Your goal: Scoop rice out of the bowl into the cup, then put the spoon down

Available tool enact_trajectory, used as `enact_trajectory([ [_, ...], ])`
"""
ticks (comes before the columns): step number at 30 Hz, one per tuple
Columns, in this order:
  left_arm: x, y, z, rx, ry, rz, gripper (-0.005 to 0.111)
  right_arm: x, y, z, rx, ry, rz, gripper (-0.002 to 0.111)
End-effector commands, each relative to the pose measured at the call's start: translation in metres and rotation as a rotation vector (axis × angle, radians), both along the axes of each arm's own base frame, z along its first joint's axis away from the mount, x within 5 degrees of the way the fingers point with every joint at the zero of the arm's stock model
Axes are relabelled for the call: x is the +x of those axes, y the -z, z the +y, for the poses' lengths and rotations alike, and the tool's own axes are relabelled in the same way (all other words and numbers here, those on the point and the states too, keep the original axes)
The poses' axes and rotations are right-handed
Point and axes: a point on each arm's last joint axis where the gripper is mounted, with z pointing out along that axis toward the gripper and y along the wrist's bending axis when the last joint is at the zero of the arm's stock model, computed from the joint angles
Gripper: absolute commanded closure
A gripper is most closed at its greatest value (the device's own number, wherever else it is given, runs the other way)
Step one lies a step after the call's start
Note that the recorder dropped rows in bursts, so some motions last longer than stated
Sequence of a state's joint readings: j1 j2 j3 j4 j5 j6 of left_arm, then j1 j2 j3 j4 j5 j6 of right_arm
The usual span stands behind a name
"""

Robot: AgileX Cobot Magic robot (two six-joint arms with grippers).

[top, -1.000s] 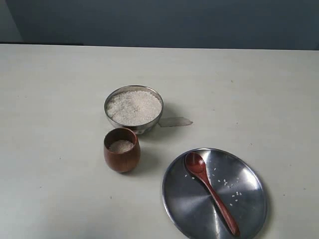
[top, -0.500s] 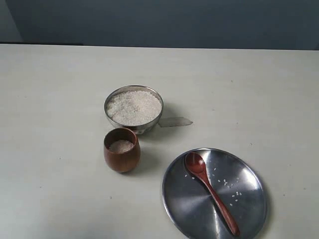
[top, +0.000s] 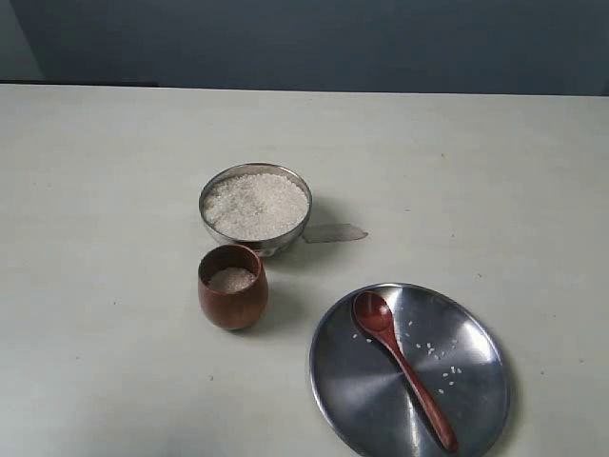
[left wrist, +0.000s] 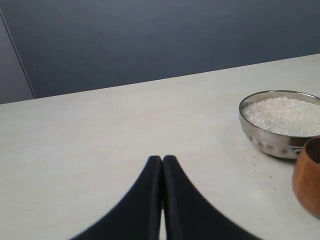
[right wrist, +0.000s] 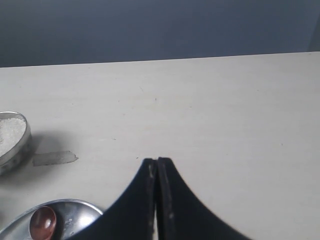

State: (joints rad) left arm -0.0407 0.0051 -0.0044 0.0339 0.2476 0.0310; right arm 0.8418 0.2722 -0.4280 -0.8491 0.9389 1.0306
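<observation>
Spoon (top: 402, 367) lying on the plate (top: 357, 395), pincers empty.
The left pincer (left wrist: 162, 161) is pressed together over the desk (top: 105, 171). The cup (top: 231, 307) stands just in front of the bowl (top: 273, 246) heaped with rice (top: 255, 205). The spoon lies diagonally, its round end toward the cup and its handle toward the plate's near right rim. The right pincer (right wrist: 156, 162) is pressed together.

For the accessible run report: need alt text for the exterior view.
A wooden spoon lies in a flat steel plate, lower right, with loose grains around it. Left of the plate stands a wooden cup holding some rice, and behind it a steel bowl heaped with rice, all on a pale table.
</observation>
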Motion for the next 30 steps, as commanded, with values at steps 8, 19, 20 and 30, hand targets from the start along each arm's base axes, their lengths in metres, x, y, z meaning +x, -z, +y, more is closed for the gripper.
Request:
enact_trajectory([
  [8,0.0,0.0,0.0,0.008,0.002,-0.017,0.106,0.0,0.0,-0.001,-0.003,0.003,-0.01,0.108],
  [19,0.0,0.0,0.0,0.008,0.002,-0.017,0.106,0.0,0.0,-0.001,-0.003,0.003,-0.01,0.108],
  [20,0.0,0.0,0.0,0.008,0.002,-0.017,0.106,0.0,0.0,-0.001,-0.003,0.003,-0.01,0.108],
  [30,0.0,0.0,0.0,0.008,0.002,-0.017,0.106,-0.003,-0.013,0.015,0.031,-0.189,-0.291,0.108],
])
